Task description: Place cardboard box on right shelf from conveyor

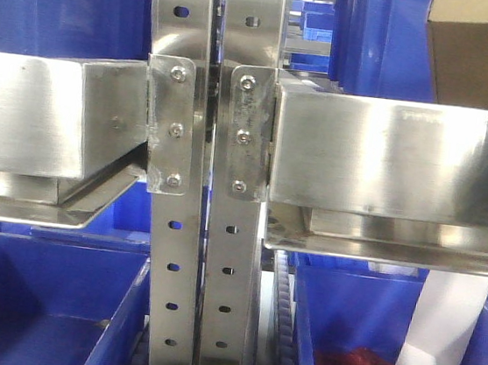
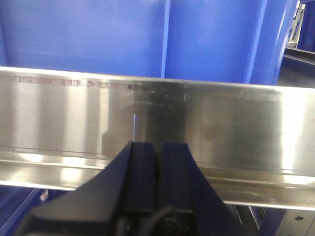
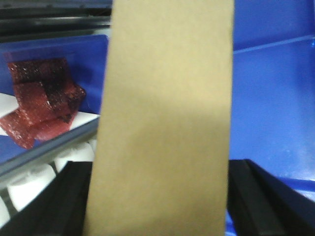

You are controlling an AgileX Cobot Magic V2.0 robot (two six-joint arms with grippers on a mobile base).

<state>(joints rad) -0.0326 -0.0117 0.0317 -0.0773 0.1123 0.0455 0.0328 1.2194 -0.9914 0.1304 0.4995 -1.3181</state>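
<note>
In the right wrist view the plain tan cardboard box stands upright and fills the middle of the frame. My right gripper is shut on it, one black finger on each side. In the front view a brown cardboard box shows at the top right, above the front rail of the right shelf; no gripper shows there. My left gripper is shut on nothing, its fingers pressed together close before a shiny steel rail. The conveyor shows in part at the lower left of the right wrist view.
The left steel shelf with a slanted brace sits beside perforated uprights. Blue bins stand below and behind the shelves. A red mesh bundle lies in a bin next to white rollers.
</note>
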